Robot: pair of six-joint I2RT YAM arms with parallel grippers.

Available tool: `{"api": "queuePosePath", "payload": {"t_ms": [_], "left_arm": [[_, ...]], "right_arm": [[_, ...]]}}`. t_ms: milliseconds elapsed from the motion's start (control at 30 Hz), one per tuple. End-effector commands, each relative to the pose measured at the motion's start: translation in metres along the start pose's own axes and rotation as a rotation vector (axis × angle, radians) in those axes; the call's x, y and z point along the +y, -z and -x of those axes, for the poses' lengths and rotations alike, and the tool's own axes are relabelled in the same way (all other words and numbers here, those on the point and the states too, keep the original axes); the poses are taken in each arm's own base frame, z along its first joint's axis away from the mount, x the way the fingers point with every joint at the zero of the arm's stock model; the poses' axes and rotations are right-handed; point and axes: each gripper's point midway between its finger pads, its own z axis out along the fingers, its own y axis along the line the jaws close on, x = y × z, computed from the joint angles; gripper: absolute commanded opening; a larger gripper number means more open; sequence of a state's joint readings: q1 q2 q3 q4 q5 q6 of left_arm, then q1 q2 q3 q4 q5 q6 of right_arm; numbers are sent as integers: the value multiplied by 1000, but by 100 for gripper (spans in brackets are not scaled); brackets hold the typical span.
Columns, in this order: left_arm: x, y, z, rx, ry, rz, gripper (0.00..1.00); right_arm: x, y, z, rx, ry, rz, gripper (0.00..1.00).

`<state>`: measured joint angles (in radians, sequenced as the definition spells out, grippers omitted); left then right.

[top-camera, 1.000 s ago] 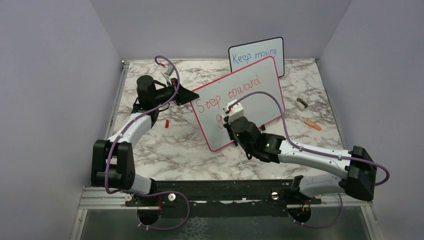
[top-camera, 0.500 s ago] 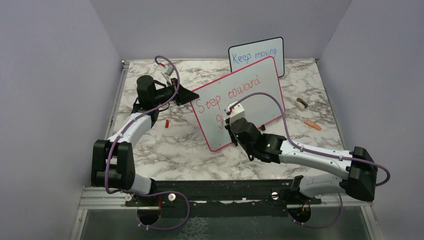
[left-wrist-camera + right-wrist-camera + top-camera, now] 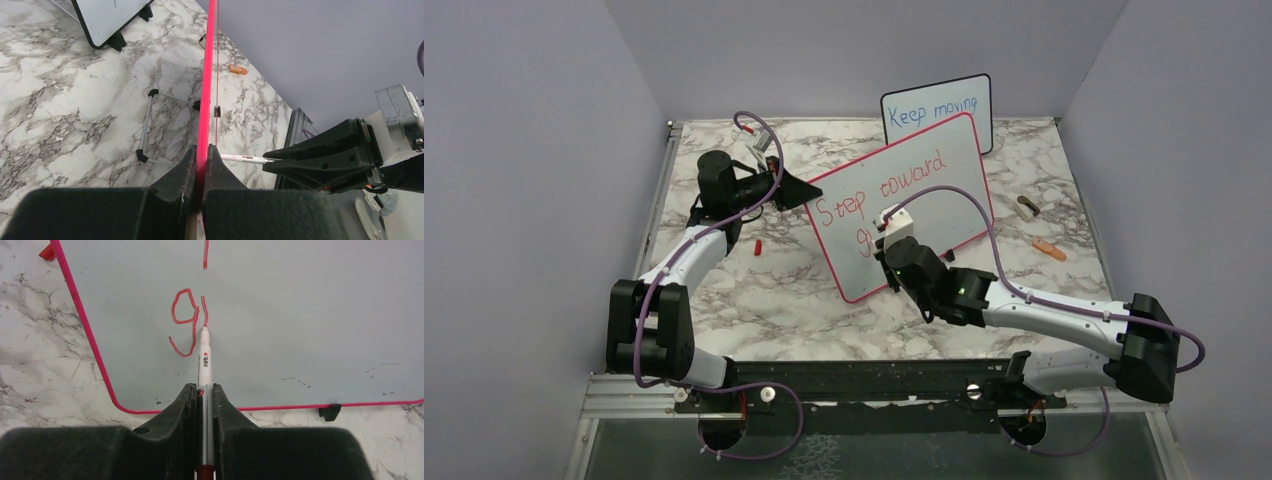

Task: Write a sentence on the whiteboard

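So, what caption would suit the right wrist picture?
Right tool holds a marker, tip on the whiteboard beside a red g.

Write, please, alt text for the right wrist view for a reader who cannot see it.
The right gripper holds a marker with its tip on a pink-framed whiteboard, at the bottom of a short red stroke just right of a red handwritten g. Marble table shows beyond the board's left and lower edges.
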<state>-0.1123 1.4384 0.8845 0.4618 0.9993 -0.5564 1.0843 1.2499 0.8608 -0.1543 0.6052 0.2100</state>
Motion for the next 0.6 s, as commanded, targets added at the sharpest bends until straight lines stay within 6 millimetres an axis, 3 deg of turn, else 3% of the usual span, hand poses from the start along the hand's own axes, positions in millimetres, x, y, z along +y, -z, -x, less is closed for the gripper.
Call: {"api": "queuePosePath", "payload": {"t_ms": [0, 567], "left_arm": [[7, 2, -10, 32, 48, 20, 0], [5, 2, -10, 36, 47, 13, 0]], "right_arm": [[-4, -1, -5, 5, -4, -8, 0], [-6, -8, 23, -92, -22, -45, 0]]}}
